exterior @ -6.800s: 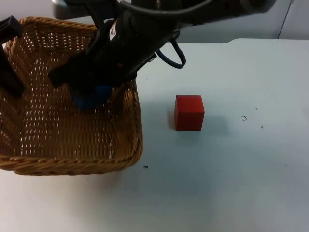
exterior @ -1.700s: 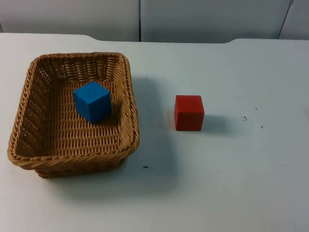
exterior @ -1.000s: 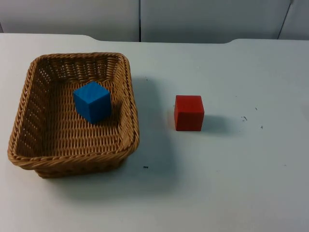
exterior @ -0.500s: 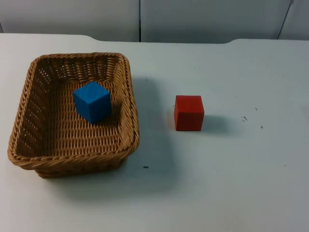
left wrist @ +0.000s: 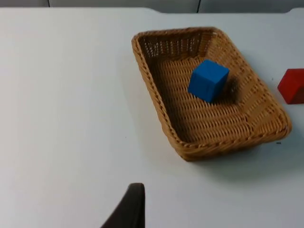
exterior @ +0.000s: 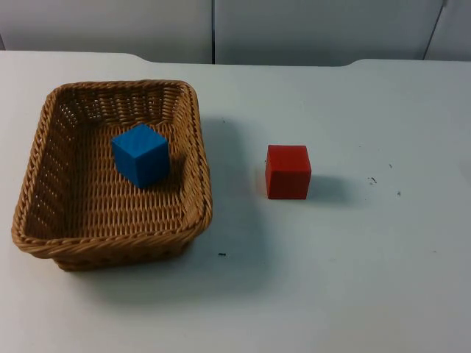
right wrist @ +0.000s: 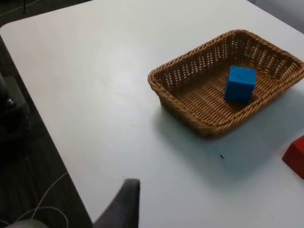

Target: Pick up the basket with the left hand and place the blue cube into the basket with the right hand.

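I find the white table point(exterior: 353, 294) bearing the wicker basket point(exterior: 44, 220), which sits flat on its surface. The blue cube point(exterior: 140, 154) lies inside the basket, toward the far wall. The red cube point(exterior: 288, 171) stands on the table, well apart from the basket. A black fingertip point(left wrist: 127, 209) of the left gripper and one point(right wrist: 121, 203) of the right gripper hang well back from the basket; I cannot tell either claw's opening.

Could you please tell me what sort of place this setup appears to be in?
Probably a robotics lab bench: a bare white table against a grey partition wall, set with only test props, a wicker basket holding a blue cube and a red cube.
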Available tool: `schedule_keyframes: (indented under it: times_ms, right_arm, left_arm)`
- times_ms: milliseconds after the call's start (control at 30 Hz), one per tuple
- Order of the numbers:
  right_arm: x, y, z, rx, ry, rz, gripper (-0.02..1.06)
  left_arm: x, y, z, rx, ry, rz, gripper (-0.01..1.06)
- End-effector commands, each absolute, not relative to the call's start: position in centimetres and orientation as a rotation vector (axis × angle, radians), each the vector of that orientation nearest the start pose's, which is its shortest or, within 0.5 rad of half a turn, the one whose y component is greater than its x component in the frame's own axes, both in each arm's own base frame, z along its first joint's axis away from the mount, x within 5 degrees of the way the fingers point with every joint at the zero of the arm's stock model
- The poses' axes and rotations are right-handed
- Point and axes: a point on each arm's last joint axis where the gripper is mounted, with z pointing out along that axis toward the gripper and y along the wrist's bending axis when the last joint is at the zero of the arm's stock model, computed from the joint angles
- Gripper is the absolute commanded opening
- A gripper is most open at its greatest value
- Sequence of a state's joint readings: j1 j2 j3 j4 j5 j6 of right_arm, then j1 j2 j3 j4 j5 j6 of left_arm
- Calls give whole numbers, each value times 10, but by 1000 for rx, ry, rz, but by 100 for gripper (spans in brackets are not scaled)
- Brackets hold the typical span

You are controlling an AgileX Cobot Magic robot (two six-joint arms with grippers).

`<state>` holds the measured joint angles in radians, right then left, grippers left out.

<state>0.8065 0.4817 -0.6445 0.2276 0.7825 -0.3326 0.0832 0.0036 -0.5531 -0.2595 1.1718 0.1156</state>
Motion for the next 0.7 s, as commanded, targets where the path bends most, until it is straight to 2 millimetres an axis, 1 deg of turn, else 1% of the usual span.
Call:
schedule_keyframes:
  times_ms: [0,200,300,333,433,467,533,633,667]
  right_arm:
    - [40,62,324,-1117,1830,530,104]
    - [24,47,325,-1080,1834,560,104]
    - [15,34,320,-1079,1868,526,104]
    - [15,34,320,-1079,1868,526,104]
    - [11,21,317,-1005,1914,487,104]
    - [11,21,317,-1005,1914,487,104]
    - [4,13,317,-963,1891,495,104]
    - [-1,6,315,-956,1871,497,104]
    - [-5,2,311,-948,1854,494,104]
  left_arm:
    - [-13,-22,283,38,2071,-193,95]
    - [-11,-22,284,35,2050,-187,95]
    - [-11,-22,284,35,2050,-187,95]
    - [-11,-22,284,35,2050,-187,95]
    - [-11,-22,284,35,2050,-187,95]
    - [-11,-22,284,35,2050,-187,95]
    - [-11,-22,284,35,2050,-187,95]
    - [-11,-22,284,35,2050,-187,95]
    - [-11,-22,284,35,2050,-187,95]
